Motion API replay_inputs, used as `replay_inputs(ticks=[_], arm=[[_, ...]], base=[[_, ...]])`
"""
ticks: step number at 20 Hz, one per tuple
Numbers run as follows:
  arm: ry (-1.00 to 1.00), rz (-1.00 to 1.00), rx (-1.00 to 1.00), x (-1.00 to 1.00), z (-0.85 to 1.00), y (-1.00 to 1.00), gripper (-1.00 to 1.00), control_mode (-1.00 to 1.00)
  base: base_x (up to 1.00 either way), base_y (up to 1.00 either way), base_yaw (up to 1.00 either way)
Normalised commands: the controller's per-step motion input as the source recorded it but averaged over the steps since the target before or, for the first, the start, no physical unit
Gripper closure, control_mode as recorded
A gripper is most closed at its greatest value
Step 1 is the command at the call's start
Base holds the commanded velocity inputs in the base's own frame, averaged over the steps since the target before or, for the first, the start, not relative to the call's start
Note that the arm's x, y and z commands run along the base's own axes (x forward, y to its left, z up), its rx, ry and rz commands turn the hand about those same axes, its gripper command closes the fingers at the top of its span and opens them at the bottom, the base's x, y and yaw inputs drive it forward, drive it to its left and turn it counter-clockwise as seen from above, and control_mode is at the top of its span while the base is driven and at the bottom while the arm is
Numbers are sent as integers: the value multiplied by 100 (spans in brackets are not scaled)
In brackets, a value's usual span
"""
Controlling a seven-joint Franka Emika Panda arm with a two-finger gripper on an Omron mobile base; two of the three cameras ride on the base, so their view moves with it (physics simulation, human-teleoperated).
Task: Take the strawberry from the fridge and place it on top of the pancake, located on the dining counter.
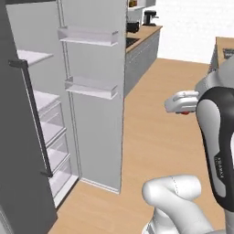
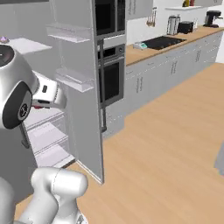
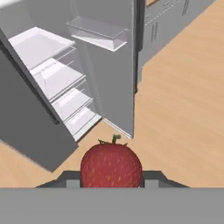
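Pinching the strawberry (image 3: 111, 166) between its jaws, the gripper (image 3: 111, 178) | fridge's right door open | arm lettering too blurred to read

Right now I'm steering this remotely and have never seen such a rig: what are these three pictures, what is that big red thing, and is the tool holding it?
You are looking at a white robot arm on a driving base in a rendered kitchen. Two pictures come from cameras on the base, behind the arm to its left and right. The third comes from a camera on the hand, looking along the tool.

The big red thing is the strawberry. It looks huge because it sits right in front of the hand camera, between the two dark fingertips, so the tool is shut on it. From the left base view it is a small red spot under the white hand.

Beyond it stands the fridge, right door open, white shelves showing. The floor is light wood. The steel wall oven is beside the fridge.
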Motion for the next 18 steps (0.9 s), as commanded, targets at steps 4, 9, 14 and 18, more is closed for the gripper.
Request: replay_inputs(ticks=[4, 9, 14, 18], arm=[[0, 0, 0, 0, 0, 0, 100, 100], [0, 0, 0, 0, 0, 0, 100, 100], [0, 0, 0, 0, 0, 0, 100, 100], [0, 0, 0, 0, 0, 0, 100, 100]], base=[[-8, -35, -61], [4, -88, -43], [22, -100, -24], [34, -100, -9]])
